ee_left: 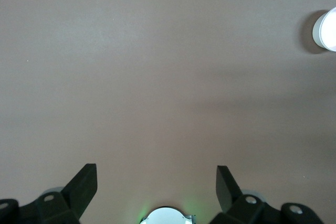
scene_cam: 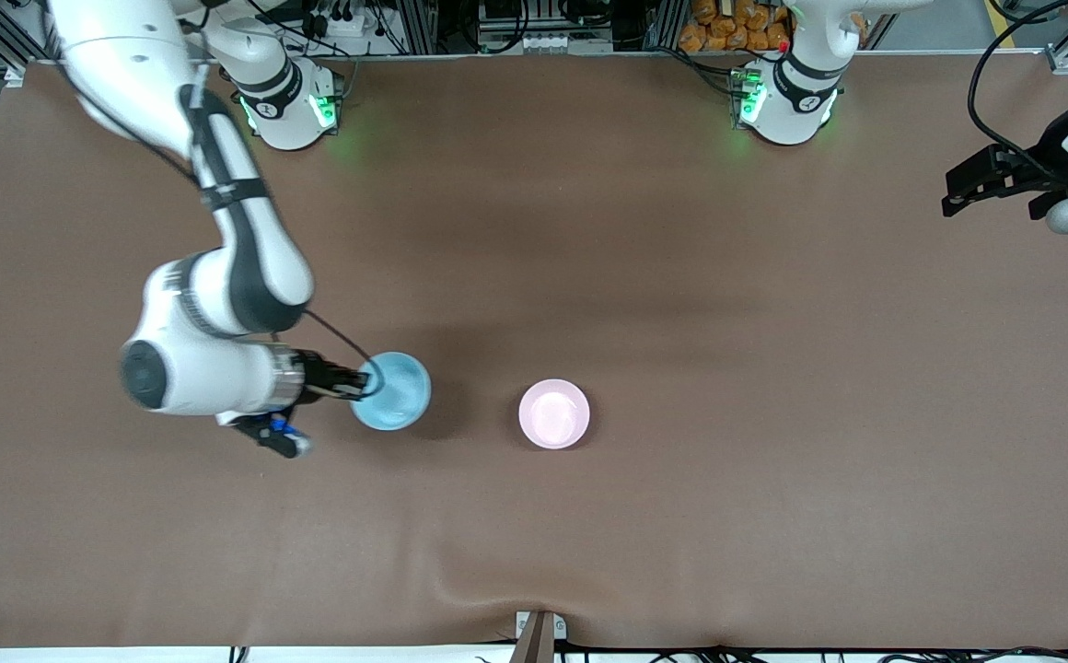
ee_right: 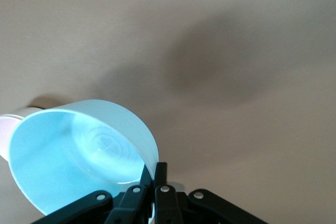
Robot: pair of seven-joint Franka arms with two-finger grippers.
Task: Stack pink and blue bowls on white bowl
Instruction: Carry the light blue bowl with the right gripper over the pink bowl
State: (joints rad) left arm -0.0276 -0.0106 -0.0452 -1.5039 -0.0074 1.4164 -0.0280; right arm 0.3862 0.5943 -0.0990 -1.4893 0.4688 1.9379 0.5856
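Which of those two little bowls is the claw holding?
The light blue plastic bowl: the right claw pinches its rim. The pale pink plastic bowl sits untouched beside it.

Brown table cover (scene_cam: 681, 516) — creased, bare.

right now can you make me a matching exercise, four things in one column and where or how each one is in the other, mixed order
1. blue bowl
2. pink bowl
3. left hand
4. right hand

a. open, over the table's edge at the left arm's end
b. stacked in the white bowl, nothing gripping it
c. held by its rim
d. shut on a bowl's rim

Pairs: 1-c, 2-b, 3-a, 4-d
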